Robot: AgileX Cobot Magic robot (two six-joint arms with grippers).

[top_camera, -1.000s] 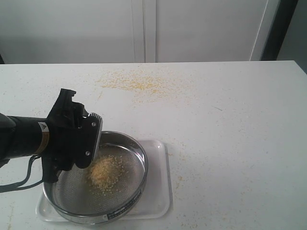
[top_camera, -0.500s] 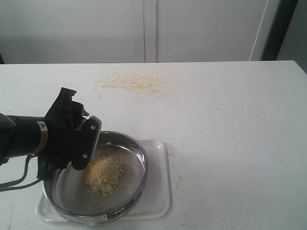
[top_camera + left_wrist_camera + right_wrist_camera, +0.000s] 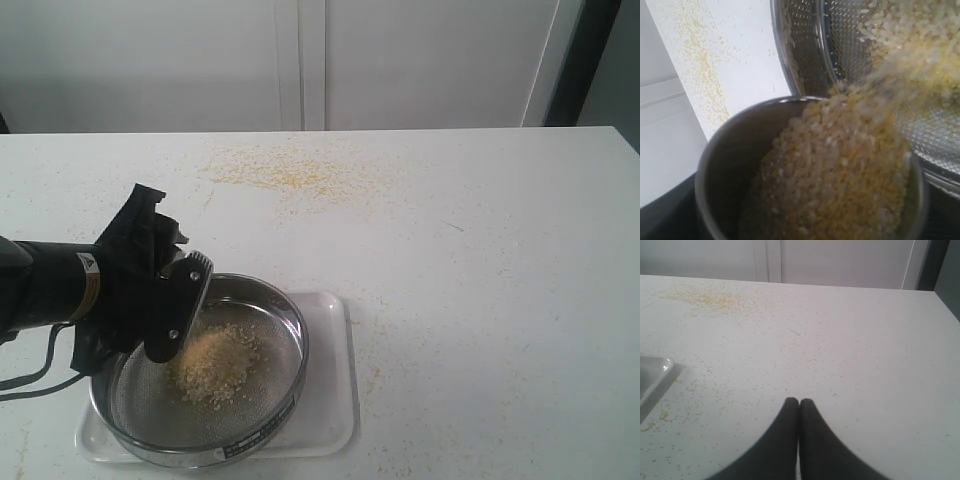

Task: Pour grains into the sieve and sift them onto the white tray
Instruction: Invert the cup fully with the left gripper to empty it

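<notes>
Ok, pour step is on. The left claw [image 3: 178, 300] is clamped on the small shiny round steel cup [image 3: 732, 145]. Its fingers aren't visible around the cup, but the cup hangs tipped right in front of the wrist camera, so I judge it gripped. In the exterior view the cup mouth is over the left side of the wide round steel-rimmed wire-mesh sieve [image 3: 145, 400]. That sieve stands on the flat rectangular white plastic tray [image 3: 335, 400], on the white bench [image 3: 480, 250].

The loose mix of fine yellow meal and pale rice-like grains [image 3: 840, 165] is split three ways: some in the cup, some sliding over its lip, some in a mound on the mesh near mid-sieve. Plenty is left in the cup, so I'd call the pour early-to-mid. Sifting is not yet begun.

Idle right claw [image 3: 799, 407]: fingers pressed together, holding nothing, over bare bench and apart from the tray.

Handling:
- **Grains:** likely dry, light and free-flowing, so they'll bounce and scatter. The only control is cup tilt, so tip slowly. The far bench carries strewn yellow crumbs [image 3: 290, 175]; no need to add more.
- **Sieve:** stiff at the rim, thin in the mesh. Pinch the rim wall, never the mesh.
- **Tray:** light, slick plastic by the look of it, so it probably slides when the sieve shakes.
</notes>
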